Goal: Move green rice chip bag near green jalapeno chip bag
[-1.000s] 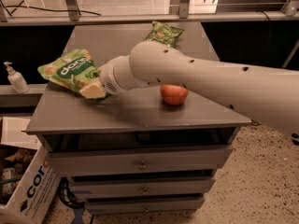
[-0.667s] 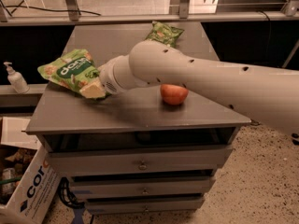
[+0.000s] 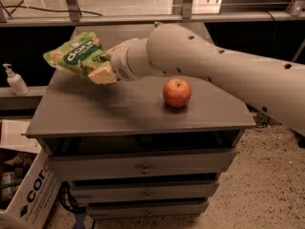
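The green rice chip bag [image 3: 76, 55] is a puffy light-green bag with a dark green oval logo. It hangs in the air above the back left of the grey cabinet top [image 3: 119, 111], tilted. My gripper [image 3: 102, 73] is shut on the bag's right lower edge, at the end of my big white arm [image 3: 214, 70], which reaches in from the right. The green jalapeno chip bag is almost wholly hidden behind the arm at the back of the top; only a small green tip [image 3: 157, 24] shows.
A red apple [image 3: 177, 92] stands on the top, right of centre, below my arm. A soap pump bottle [image 3: 15, 80] stands on a ledge at the left. A cardboard box [image 3: 28, 194] sits on the floor at the lower left. Drawers [image 3: 143, 168] are below the top.
The rice chip bag lay on the cabinet top at the left with my gripper on it; now it is lifted off the surface and carried a little to the right.
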Action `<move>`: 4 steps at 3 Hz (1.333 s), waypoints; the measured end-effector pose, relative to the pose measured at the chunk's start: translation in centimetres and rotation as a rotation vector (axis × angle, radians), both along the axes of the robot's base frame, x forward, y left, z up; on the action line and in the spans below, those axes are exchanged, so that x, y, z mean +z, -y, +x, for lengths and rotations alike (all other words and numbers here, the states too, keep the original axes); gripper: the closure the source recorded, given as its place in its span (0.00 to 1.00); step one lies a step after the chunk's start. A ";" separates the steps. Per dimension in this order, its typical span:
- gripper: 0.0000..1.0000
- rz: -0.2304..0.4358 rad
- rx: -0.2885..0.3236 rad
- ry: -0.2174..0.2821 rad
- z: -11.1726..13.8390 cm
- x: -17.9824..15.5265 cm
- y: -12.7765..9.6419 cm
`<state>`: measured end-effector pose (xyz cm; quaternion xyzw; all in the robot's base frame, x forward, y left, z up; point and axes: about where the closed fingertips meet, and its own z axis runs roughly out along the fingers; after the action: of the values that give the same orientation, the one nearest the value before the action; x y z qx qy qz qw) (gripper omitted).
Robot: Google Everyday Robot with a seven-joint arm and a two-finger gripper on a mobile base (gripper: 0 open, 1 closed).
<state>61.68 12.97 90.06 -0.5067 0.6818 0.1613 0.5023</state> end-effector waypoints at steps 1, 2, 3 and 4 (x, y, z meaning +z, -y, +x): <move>1.00 -0.044 0.003 0.059 0.1 1.7 0.7; 1.00 -0.136 0.000 0.104 1.0 2.5 1.6; 1.00 -0.261 -0.011 0.157 2.8 3.0 3.0; 1.00 -0.385 -0.041 0.197 4.6 3.5 5.1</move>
<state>66.33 7.91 93.58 -0.5928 0.6576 -0.0324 0.4637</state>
